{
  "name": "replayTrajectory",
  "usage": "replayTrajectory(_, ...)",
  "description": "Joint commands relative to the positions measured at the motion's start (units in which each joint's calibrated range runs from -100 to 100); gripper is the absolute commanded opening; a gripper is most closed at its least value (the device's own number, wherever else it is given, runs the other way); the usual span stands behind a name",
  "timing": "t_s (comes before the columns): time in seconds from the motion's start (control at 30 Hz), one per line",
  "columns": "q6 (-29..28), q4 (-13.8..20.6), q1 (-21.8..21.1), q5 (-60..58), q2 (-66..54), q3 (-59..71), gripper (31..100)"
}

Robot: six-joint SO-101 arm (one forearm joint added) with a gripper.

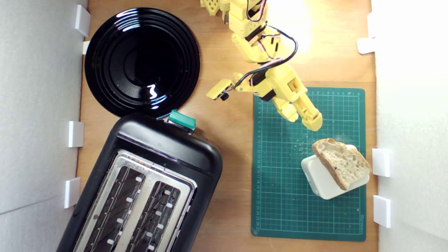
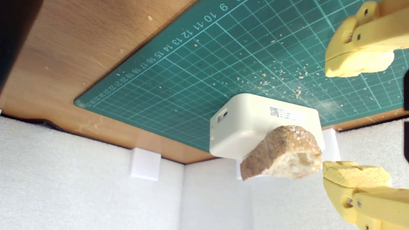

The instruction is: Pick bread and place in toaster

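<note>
The bread [image 1: 342, 162], a pale tan slice with a brown crust, lies on a white rounded box [image 1: 323, 182] on the green cutting mat [image 1: 283, 182]. The wrist view shows the bread [image 2: 284, 153] crust-first, overhanging the box [image 2: 252, 124]. My yellow gripper [image 1: 304, 120] hovers over the mat just short of the bread, toward the arm's base. It is open, and in the wrist view nothing sits between its fingertips [image 2: 358, 64], with the gripper [image 2: 358, 119] a little apart from the slice. The black toaster [image 1: 147, 189] with a green lever knob [image 1: 182, 119] stands at the exterior view's lower left, both slots empty.
A round black plate [image 1: 141, 61] lies on the wooden table behind the toaster. White foam walls with small white brackets [image 1: 380, 162] close in both sides. Crumbs [image 2: 281, 73] are scattered on the mat.
</note>
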Motion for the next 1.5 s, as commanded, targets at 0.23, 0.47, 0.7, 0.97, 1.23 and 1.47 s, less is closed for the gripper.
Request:
replayTrajectory(0.23,4.0,-1.0,-0.6,-13.7,11.7,-7.8,88.4)
replayTrajectory(0.47,4.5,-10.8,-4.3,-13.5,12.7,-10.7,88.4)
replayTrajectory(0.7,4.6,-11.0,-5.1,-13.6,16.9,-15.3,88.4)
replayTrajectory(0.97,4.6,-11.0,-5.9,-13.3,17.9,-18.5,88.4)
replayTrajectory(1.23,7.9,-15.9,-9.1,-13.2,21.3,-20.4,88.4)
replayTrajectory(1.47,7.9,-16.1,-9.7,-13.2,22.1,-22.2,88.4)
